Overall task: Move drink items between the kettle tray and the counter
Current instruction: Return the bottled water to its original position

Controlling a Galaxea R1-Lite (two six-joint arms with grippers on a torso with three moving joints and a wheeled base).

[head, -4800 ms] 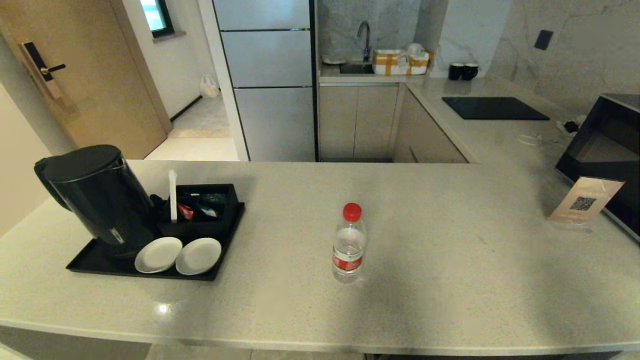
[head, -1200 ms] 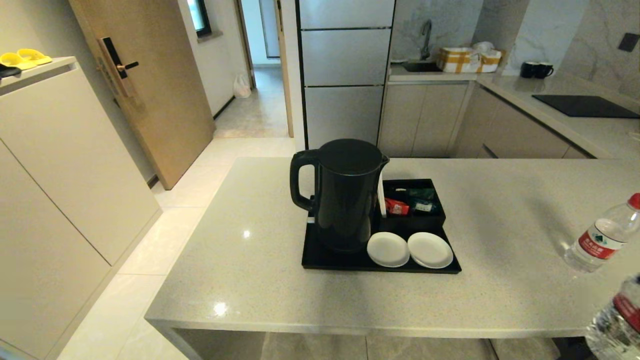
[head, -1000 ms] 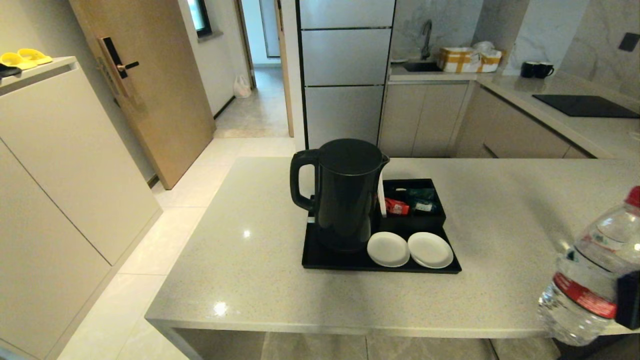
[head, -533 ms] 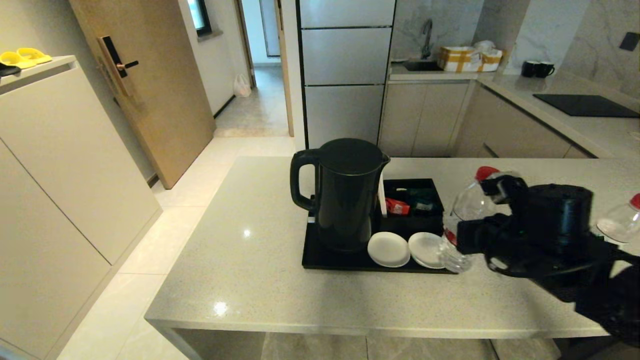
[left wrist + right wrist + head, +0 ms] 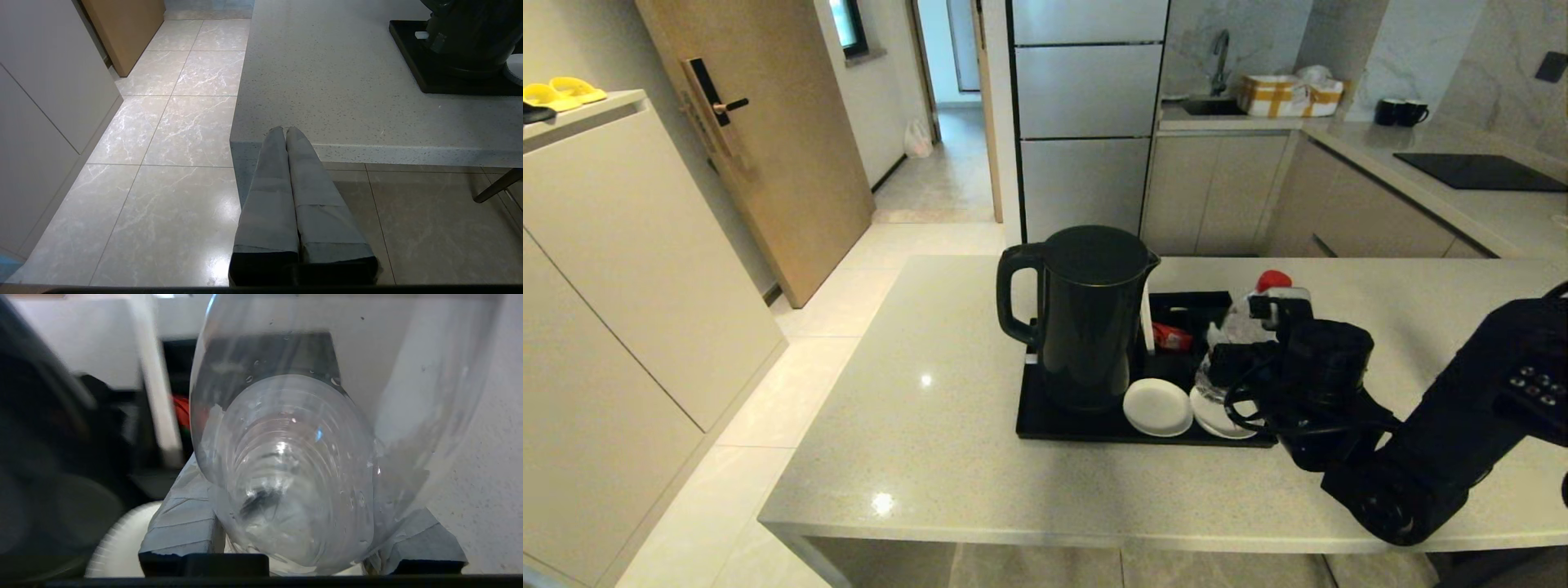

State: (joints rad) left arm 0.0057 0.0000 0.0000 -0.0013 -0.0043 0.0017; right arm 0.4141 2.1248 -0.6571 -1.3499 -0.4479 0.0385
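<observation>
- no readable text anywhere
- water bottle [image 5: 1235, 343] label hidden by the gripper
- kettle [image 5: 1088, 314] shows no legible marking

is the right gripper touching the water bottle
Touching: in the right wrist view the right gripper has its fingers pressed against both sides of the water bottle.

The right arm [image 5: 1437, 457] reaches in from about 4 o'clock in the head view, forearm angled toward 10 o'clock, wrist bent so the right gripper [image 5: 1241, 347] points away from the robot. Its padded fingers [image 5: 184, 514] are clamped on either side of a water bottle [image 5: 1241, 331], held clear of any surface. The left gripper [image 5: 286, 132] hangs low, fingers pressed together and holding nothing, pointing toward 12 o'clock in its wrist view.
</observation>
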